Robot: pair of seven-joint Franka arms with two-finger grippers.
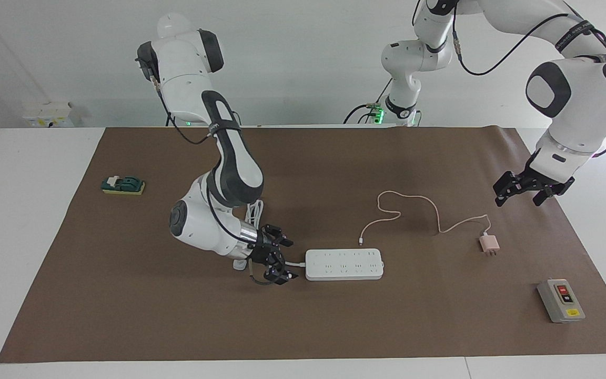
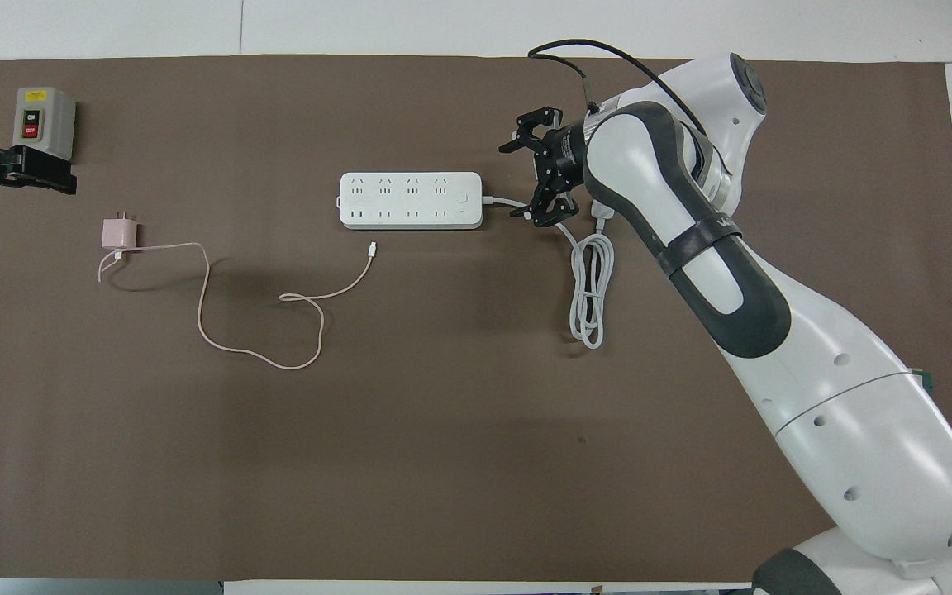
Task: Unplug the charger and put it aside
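Observation:
The pale pink charger (image 1: 489,244) lies on the brown mat, prongs free, toward the left arm's end of the table, well apart from the white power strip (image 1: 344,264). Its thin pink cable (image 1: 413,202) loops across the mat and ends close to the strip. In the overhead view the charger (image 2: 119,233) lies well to the left of the strip (image 2: 410,201). My left gripper (image 1: 518,197) hangs open and empty in the air over the mat near the charger (image 2: 46,169). My right gripper (image 1: 285,259) is low and open at the strip's cord end, its fingers above the thick white cord (image 2: 525,173).
A grey switch box (image 1: 561,300) with red and black buttons stands farther from the robots than the charger. The strip's thick white cord is coiled (image 2: 592,289) under the right arm. A green object on a yellow pad (image 1: 123,185) lies at the right arm's end.

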